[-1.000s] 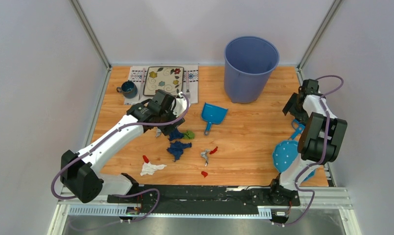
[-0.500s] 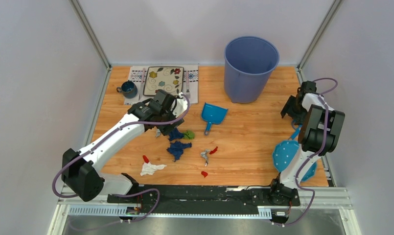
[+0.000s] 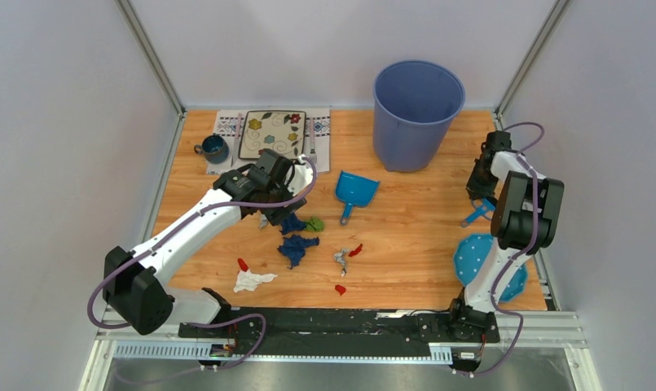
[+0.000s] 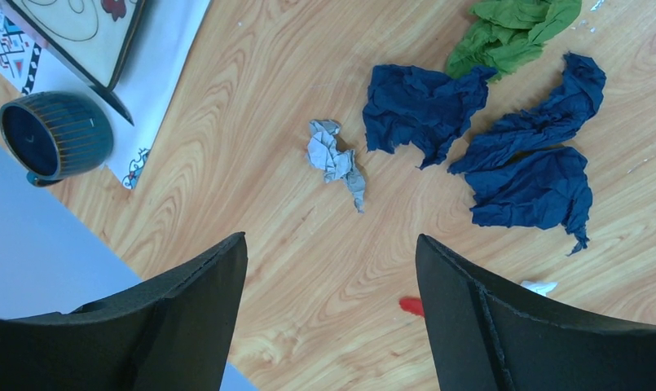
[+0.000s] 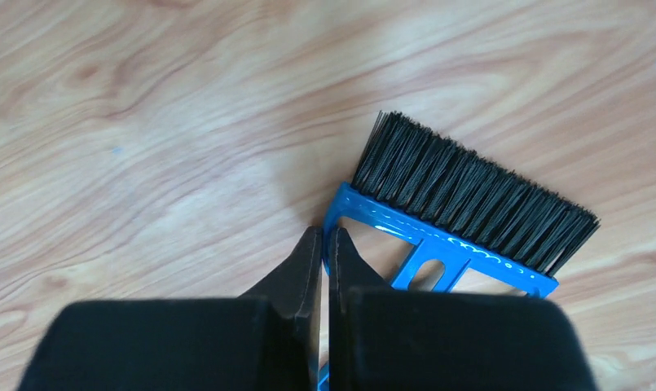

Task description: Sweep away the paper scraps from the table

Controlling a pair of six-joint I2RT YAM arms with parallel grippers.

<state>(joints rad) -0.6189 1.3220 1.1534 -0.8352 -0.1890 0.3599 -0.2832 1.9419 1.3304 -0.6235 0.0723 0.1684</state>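
Orange wood table (image 3: 414, 236), grey walls (image 3: 63, 122) round it. Paper scraps (image 4: 422, 110) sit right under the wide-open left gripper (image 4: 331, 240); right gripper (image 5: 325, 236) pinches the brush (image 5: 471, 204).

Robot lab cell, plain grey walls (image 3: 55, 122), metal frame posts (image 3: 149, 55), arms (image 3: 202, 218) bolted to table (image 3: 414, 236)

You have bright, even overhead light in all three views, so the paper scraps (image 4: 422, 110) cast only short, soft shadows and the table (image 5: 186, 147) carries a pale sheen. Your left wrist view stays sharp on the wood grain and the right one on the bristles of the brush (image 5: 471, 204), softening at the bottom edge.
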